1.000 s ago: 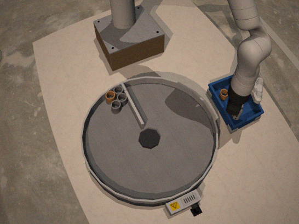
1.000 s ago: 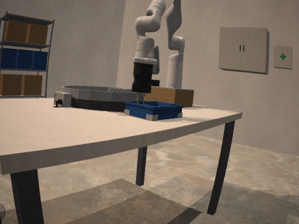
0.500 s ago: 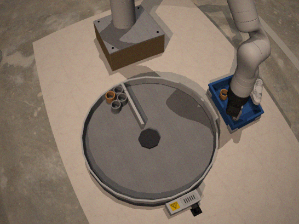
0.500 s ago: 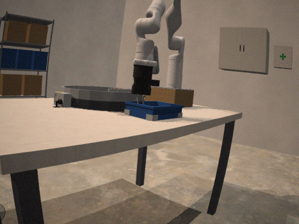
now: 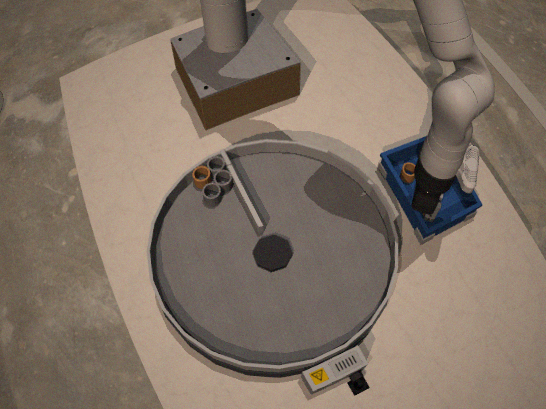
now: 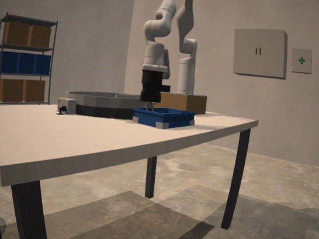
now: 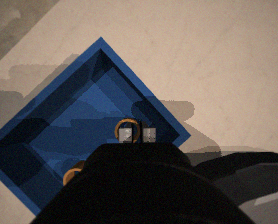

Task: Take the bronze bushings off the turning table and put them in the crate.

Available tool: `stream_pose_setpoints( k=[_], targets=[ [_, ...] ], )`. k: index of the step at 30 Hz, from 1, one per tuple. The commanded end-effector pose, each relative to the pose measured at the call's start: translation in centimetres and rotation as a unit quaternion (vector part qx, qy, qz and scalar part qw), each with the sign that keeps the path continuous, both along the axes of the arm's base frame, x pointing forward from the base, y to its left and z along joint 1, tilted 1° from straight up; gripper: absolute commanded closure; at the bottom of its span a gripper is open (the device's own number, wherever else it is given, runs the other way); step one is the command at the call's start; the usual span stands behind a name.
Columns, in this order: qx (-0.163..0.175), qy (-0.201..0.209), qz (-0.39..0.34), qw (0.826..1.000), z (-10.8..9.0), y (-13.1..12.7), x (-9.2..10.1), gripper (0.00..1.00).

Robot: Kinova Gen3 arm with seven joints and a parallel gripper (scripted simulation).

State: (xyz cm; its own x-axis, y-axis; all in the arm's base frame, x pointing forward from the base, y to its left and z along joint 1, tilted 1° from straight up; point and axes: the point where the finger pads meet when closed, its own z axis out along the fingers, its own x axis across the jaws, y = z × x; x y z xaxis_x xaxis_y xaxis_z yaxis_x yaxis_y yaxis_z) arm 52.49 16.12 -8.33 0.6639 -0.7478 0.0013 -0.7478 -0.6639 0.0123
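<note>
My gripper [image 5: 432,214] [image 6: 150,108] [image 7: 136,129] points down into the blue crate [image 5: 403,197] [image 6: 178,119] [image 7: 148,93]. It is shut on the wall of a bronze bushing [image 7: 127,120], with one finger inside the ring and one outside. Another bronze bushing [image 5: 407,175] [image 7: 73,176] is in the crate, partly hidden in the wrist view. A bronze bushing [image 5: 200,184] stands on the grey turning table [image 5: 275,316] [image 6: 108,103] near its rim. Three steel bushings [image 5: 216,164] [image 5: 223,181] [image 5: 212,195] stand close beside it.
A straight grey bar [image 5: 243,191] runs inward from the turning table's rim beside the bushings. A dark hub [image 5: 272,252] is at its centre. The raised rim lies between the bushings and the crate. A control box [image 5: 335,369] sits at the outer edge.
</note>
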Motion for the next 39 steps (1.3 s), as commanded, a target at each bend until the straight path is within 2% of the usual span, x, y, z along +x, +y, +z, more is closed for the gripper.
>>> stream_pose_setpoints(
  k=[1, 10, 11, 39],
  targets=[
    [0.0, 0.0, 0.0, 1.0, 0.01, 0.0, 0.04, 1.0],
    [0.0, 0.0, 0.0, 1.0, 0.01, 0.0, 0.04, 1.0],
    [0.0, 0.0, 0.0, 1.0, 0.01, 0.0, 0.04, 0.58],
    [0.0, 0.0, 0.0, 1.0, 0.01, 0.0, 0.04, 0.58]
  ],
)
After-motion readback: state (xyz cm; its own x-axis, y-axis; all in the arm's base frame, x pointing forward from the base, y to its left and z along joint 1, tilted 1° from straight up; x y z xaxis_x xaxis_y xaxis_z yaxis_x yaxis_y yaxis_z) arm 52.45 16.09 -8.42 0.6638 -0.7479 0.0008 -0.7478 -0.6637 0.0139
